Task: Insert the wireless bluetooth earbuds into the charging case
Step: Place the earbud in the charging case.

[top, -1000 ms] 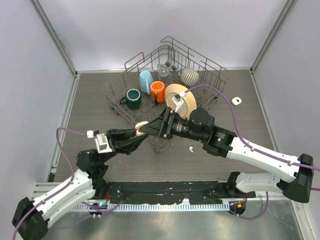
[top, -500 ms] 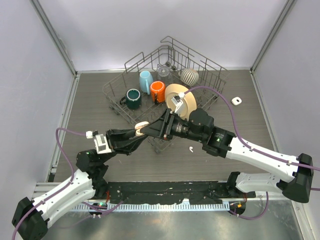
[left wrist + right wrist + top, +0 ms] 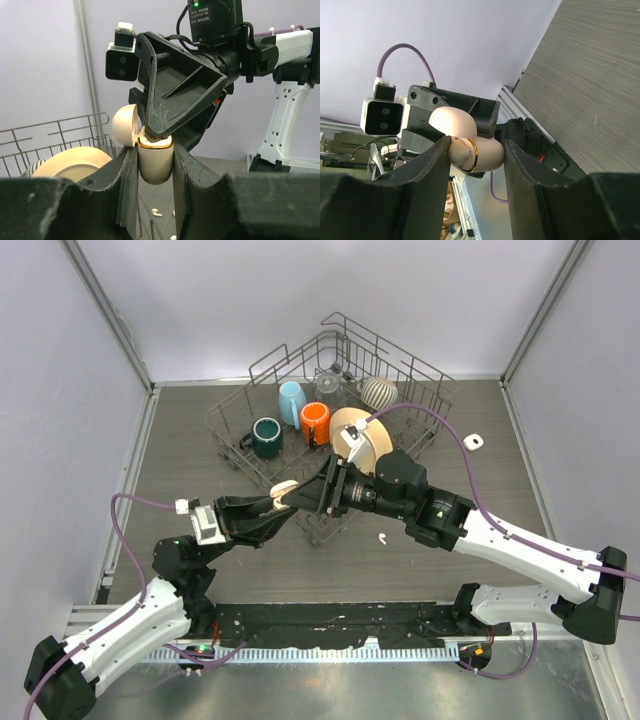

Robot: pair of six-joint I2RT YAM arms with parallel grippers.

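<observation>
The left gripper (image 3: 156,161) is clenched on the open charging case (image 3: 155,170), lid flipped back. The right gripper (image 3: 476,150) flanks its gold-rimmed mouth and grips the case too. One white earbud (image 3: 381,537) lies on the table (image 3: 180,440), below and apart from both sets of fingers.

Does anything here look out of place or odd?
Yes. One earbud lies loose on the table by the dish rack's near corner, not in the charging case that the left gripper holds open above the table.

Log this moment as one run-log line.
left gripper: holds open charging case | right gripper: at its mouth, gripping case too | earbud: loose on table
</observation>
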